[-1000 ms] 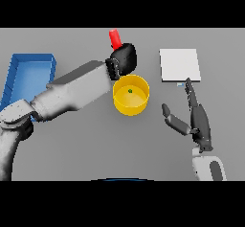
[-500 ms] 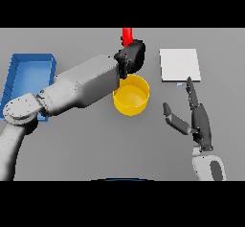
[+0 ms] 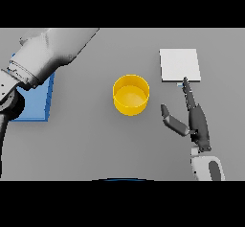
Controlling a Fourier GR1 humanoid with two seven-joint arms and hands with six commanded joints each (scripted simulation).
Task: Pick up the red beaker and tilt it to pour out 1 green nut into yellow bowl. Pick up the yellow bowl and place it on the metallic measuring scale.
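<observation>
Bowl free at mid-frame, right robot hand poised beside it

Bowl: the yellow bowl (image 3: 130, 94) stands upright on the grey worktop (image 3: 95, 144) at centre frame, touched by nothing. Interior looks plain yellow from here; I cannot make out a green nut inside it.

Scale: the pale square plate at upper right reads as the metallic measuring scale (image 3: 179, 64). It lies flat and bare, near the bowl but apart from it, up and to the right. Judged a short carry.

Right robot hand (image 3: 194, 120): lower right of the bowl, fingers straight and reaching up toward the scale's lower edge, thumb spread toward the bowl. Open, holding nothing. My reading: it is set to take the bowl from its right side, on the way to the scale.

Left arm (image 3: 50, 53): fills the upper left and runs out past the top of the scene. Its hand is not in view, so no word on its grip. The red beaker is not visible either.

Blue tray (image 3: 36, 104): left edge, partly hidden under that arm.

Writing: no brand, label or readable mark on bowl, scale or tray.
</observation>
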